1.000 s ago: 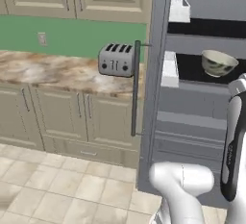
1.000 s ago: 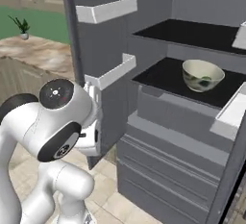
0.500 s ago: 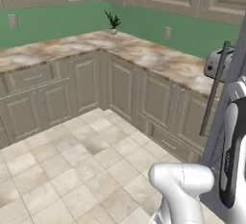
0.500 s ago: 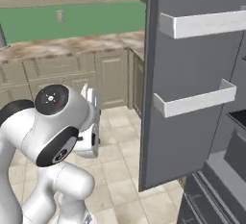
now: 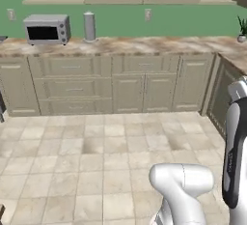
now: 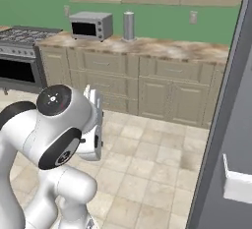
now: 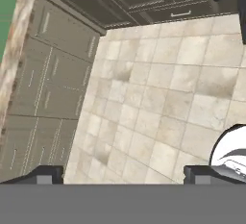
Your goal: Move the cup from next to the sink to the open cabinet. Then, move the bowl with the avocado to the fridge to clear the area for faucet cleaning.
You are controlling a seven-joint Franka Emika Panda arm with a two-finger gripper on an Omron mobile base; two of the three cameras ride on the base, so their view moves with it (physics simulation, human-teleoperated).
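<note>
Gripper (image 7: 123, 174) fingers spread wide, holding nothing, over tiled floor (image 7: 163, 98). Base cabinets (image 7: 43, 83) at nine o'clock. Toaster oven (image 5: 47, 29) on counter (image 5: 125, 45) at eleven o'clock, left base view.

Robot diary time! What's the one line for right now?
gripper: open, empty | facing: tile floor, base cabinets | on counter: toaster oven, grey canister | fridge door at right

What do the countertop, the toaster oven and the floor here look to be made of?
The countertop looks like polished stone, perhaps marble or granite, going by its mottled tan and cream veining. The toaster oven reads as brushed grey metal with a dark, probably glass, door. The floor seems to be matte beige stone or ceramic tile: square slabs with grout lines and uneven blotches.
</note>
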